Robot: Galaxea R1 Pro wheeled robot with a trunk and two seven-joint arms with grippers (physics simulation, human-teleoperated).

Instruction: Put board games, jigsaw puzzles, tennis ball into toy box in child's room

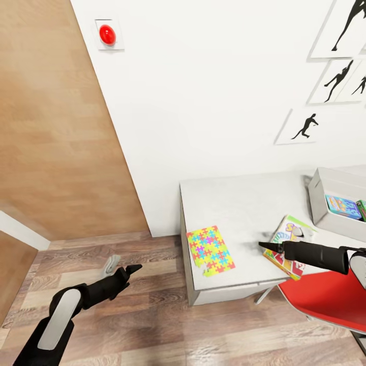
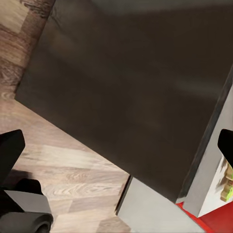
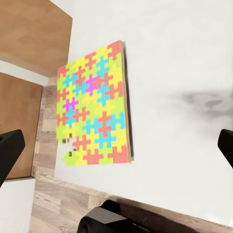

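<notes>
Counter (image 1: 239, 203): pale, against the white wall.
Puzzle (image 1: 210, 250): multicoloured, flat on the counter's near left corner, one corner piece missing; also seen under the right wrist camera (image 3: 94, 109).
Game box (image 1: 290, 244): flat, right of the puzzle, partly under the right arm.
Toy box (image 1: 325, 201): grey, far right of the counter, a blue box (image 1: 343, 206) inside.
Right hand (image 1: 269, 247): above the counter between puzzle and game box, fingers spread wide, empty.
Left hand (image 1: 133, 268): low over the wood floor, left of the counter, open, empty.
Red chair (image 1: 325, 300): near right
</notes>
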